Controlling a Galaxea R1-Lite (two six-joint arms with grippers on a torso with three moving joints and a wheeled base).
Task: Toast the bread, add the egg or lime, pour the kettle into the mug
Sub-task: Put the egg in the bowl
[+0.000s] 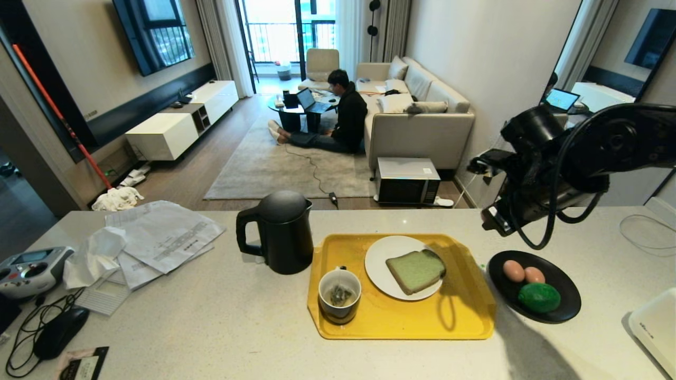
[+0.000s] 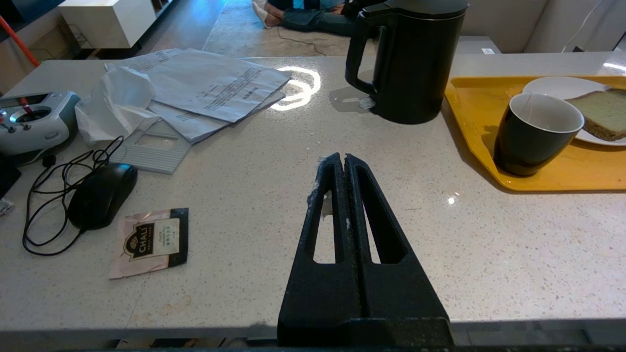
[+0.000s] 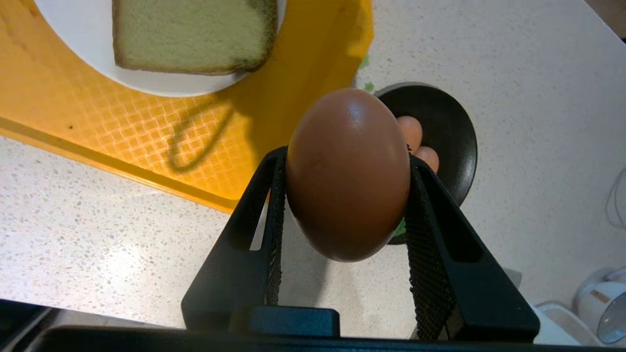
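Observation:
My right gripper (image 3: 347, 157) is shut on a brown egg (image 3: 348, 176), held in the air over the counter between the yellow tray (image 3: 146, 132) and the black dish (image 3: 452, 127). Two more eggs (image 1: 513, 271) and the lime (image 1: 539, 297) lie in that dish (image 1: 567, 295). The green bread (image 1: 416, 270) rests on a white plate (image 1: 377, 253) on the tray (image 1: 401, 322), beside the mug (image 1: 339, 294). The black kettle (image 1: 282, 232) stands left of the tray. The right arm (image 1: 554, 163) hangs above the dish. My left gripper (image 2: 344, 157) is shut and empty at the counter's near edge.
Papers (image 1: 158, 232), a remote controller (image 1: 29, 269), a mouse with cable (image 1: 60, 330) and a tea packet (image 2: 149, 242) lie on the counter's left. A white appliance (image 1: 655, 327) sits at the right edge. A person (image 1: 346, 113) sits on the rug beyond.

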